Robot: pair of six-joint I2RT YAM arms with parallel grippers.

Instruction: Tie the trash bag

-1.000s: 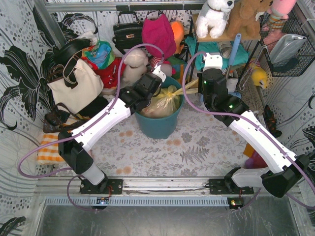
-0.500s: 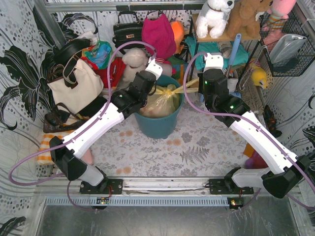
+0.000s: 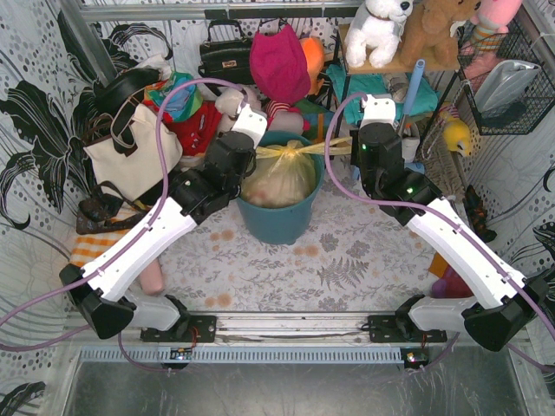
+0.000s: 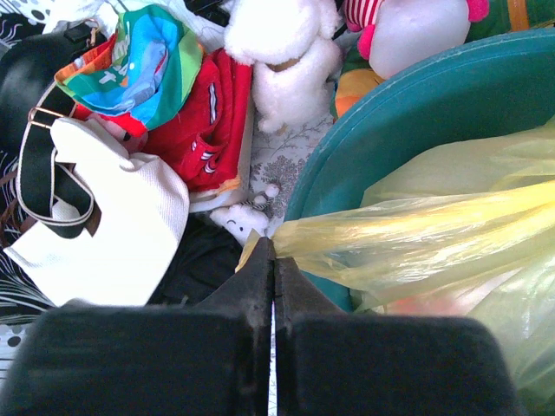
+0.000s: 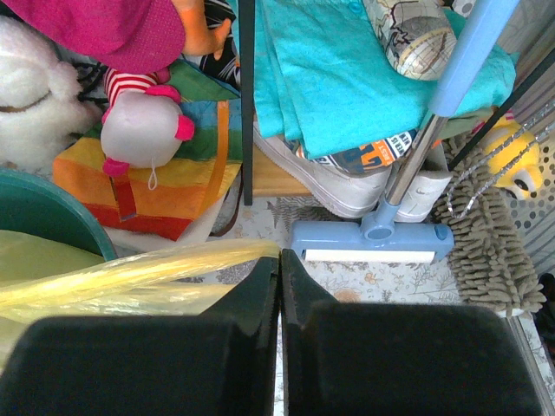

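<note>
Yellow trash bag lies between the arms — left end effector pinches one flap, right end effector the other — both flaps drawn out sideways, opposite ways.

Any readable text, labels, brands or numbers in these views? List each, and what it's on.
No text reads clearly.
Red garment: white print, too blurred to read.
Orange-and-blue item under the teal cloth: white letters, too small to read.
Patterned roll: dark marks, illegible.
</note>
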